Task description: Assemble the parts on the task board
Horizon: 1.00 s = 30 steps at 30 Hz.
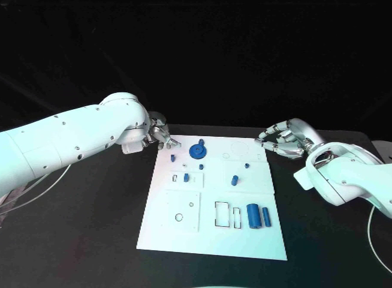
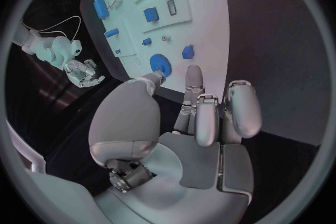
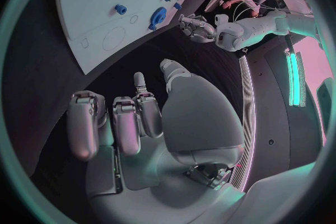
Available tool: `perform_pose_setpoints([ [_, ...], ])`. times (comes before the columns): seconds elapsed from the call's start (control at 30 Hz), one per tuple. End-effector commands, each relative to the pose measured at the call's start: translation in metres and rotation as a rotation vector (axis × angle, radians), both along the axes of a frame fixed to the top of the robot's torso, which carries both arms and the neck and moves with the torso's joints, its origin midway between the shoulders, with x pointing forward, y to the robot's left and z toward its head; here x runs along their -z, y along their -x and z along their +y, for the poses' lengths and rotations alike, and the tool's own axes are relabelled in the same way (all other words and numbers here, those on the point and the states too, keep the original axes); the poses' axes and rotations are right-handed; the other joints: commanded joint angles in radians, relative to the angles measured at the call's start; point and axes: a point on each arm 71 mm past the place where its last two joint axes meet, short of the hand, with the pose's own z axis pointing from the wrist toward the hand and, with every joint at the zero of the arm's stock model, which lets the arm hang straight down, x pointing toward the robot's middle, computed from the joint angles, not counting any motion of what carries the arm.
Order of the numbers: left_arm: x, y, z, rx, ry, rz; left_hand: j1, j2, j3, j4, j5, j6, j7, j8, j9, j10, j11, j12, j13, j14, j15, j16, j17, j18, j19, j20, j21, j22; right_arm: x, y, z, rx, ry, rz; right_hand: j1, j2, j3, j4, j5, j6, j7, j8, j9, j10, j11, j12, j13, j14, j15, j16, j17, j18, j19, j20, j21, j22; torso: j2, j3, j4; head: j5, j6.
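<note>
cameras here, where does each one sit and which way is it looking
Head view: on the robot's head, looking down at the task board; both arms, left hand, right hand.
Left wrist view: behind the left hand, facing the board.
Right wrist view: behind the right hand, facing the board.
All share the blue gear.

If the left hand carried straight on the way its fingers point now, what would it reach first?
Probably the blue gear near the far corner of the task board. In the left wrist view the left hand holds nothing and its fingers aim at the board edge by the gear; height above the board is unclear.
</note>
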Motion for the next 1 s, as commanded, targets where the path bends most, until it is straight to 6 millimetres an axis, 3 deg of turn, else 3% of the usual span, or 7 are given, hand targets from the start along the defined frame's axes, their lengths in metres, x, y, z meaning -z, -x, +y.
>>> perform_pose_setpoints([
  [0.03, 0.006, 0.000, -0.001, 0.050, -0.088, 0.050, -0.003, 0.011, -0.007, 0.002, -0.001, 0.006, 0.000, 0.000, -0.001, 0.009, 0.001, 0.006, -0.001, 0.080, 0.004, 0.006, 0.184, 0.010, 0.008, -0.002, 0.002, -0.001, 0.000, 0.000, 0.002, -0.017, 0.008, -0.006, -0.011, 0.000, 0.002, 0.002, -0.007, -0.003, -0.004, 0.005, 0.001, -0.004, -0.006, -0.005, 0.136, 0.089, -0.006, -0.006, 0.206, 0.009, 0.030, -0.006, -0.004, 0.161, 0.002, 0.0002, -0.0007, 0.003, -0.001],
  [0.43, 0.015, -0.005, -0.005, 0.060, -0.147, 0.079, -0.013, 0.025, -0.018, 0.002, 0.001, 0.019, -0.003, 0.005, -0.006, 0.009, -0.002, 0.009, -0.002, 0.080, 0.002, 0.007, 0.185, 0.009, 0.010, -0.003, 0.007, 0.006, 0.001, 0.001, 0.003, -0.019, 0.008, -0.005, -0.011, 0.000, 0.002, 0.002, -0.007, -0.003, -0.004, 0.005, 0.001, -0.004, -0.006, -0.005, 0.136, 0.089, -0.006, -0.006, 0.206, 0.009, 0.030, -0.006, -0.004, 0.161, 0.003, 0.0014, -0.0037, 0.004, -0.006],
  [1.0, 0.018, -0.004, -0.015, 0.079, -0.142, 0.109, -0.003, 0.045, -0.027, 0.000, 0.005, 0.045, -0.013, 0.022, -0.009, 0.014, -0.010, 0.017, -0.003, 0.081, -0.004, 0.009, 0.188, 0.006, 0.015, -0.008, 0.017, 0.021, 0.001, 0.001, 0.004, -0.021, 0.007, -0.006, -0.011, 0.000, 0.002, 0.002, -0.007, -0.003, -0.004, 0.005, 0.001, -0.004, -0.006, -0.005, 0.136, 0.089, -0.006, -0.006, 0.206, 0.009, 0.030, -0.006, -0.004, 0.161, 0.002, 0.0000, -0.0025, 0.003, -0.009],
])
